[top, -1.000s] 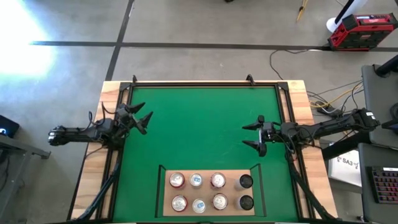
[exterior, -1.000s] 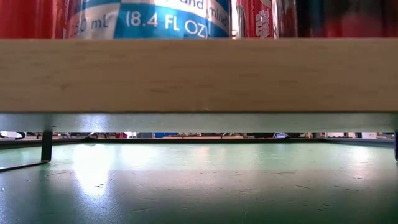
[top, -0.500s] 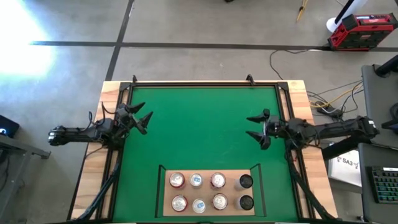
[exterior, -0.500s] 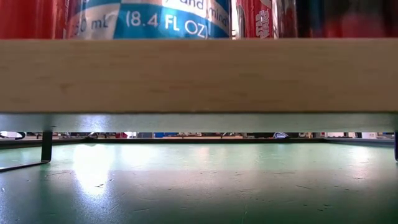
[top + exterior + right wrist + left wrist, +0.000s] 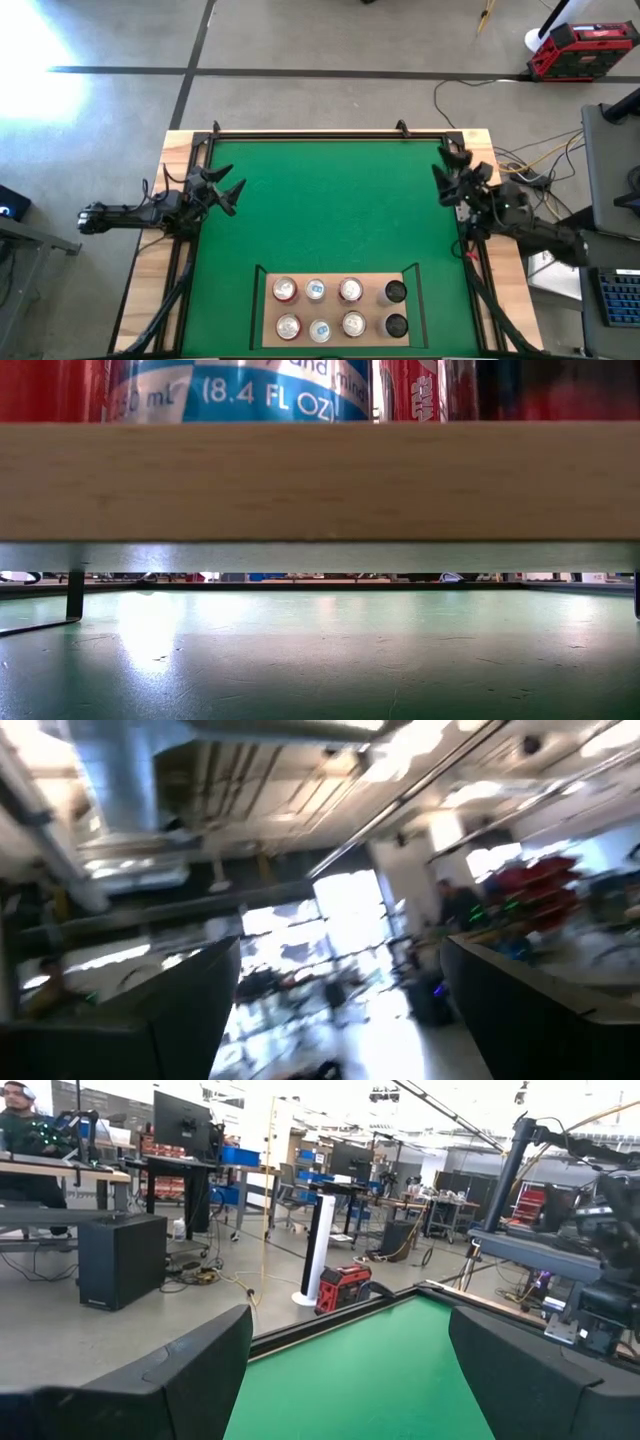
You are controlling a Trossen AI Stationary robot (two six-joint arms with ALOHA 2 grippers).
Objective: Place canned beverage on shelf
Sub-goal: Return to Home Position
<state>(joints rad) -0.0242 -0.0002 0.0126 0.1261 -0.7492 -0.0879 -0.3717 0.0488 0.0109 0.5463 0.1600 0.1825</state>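
Note:
The shelf point(image 5: 335, 309) is a pale wood board with a thin black rail, standing at the near edge of the green mat point(image 5: 330, 200). Several cans stand on it in two rows: red ones point(image 5: 285, 290), blue-and-white ones point(image 5: 316, 290) and dark ones point(image 5: 395, 292). In the low view the shelf board's front edge point(image 5: 320, 480) spans the picture, with can bottoms point(image 5: 250, 390) above it. My left gripper point(image 5: 232, 195) is open and empty at the mat's left edge. My right gripper point(image 5: 446, 172) is open and empty at the mat's right edge, toward the far corner.
Pale wooden strips point(image 5: 150, 270) and a black rail point(image 5: 330, 134) frame the mat. The mat's middle and far part lie bare between the arms. Cables point(image 5: 520, 165) and a red case point(image 5: 580, 50) lie on the floor beyond the table's right side.
My right gripper has drawn back from over the mat toward the table's right edge and far edge, turning its fingers toward the far side and tipping upward. It stays open and empty. The cans and the shelf have kept still.

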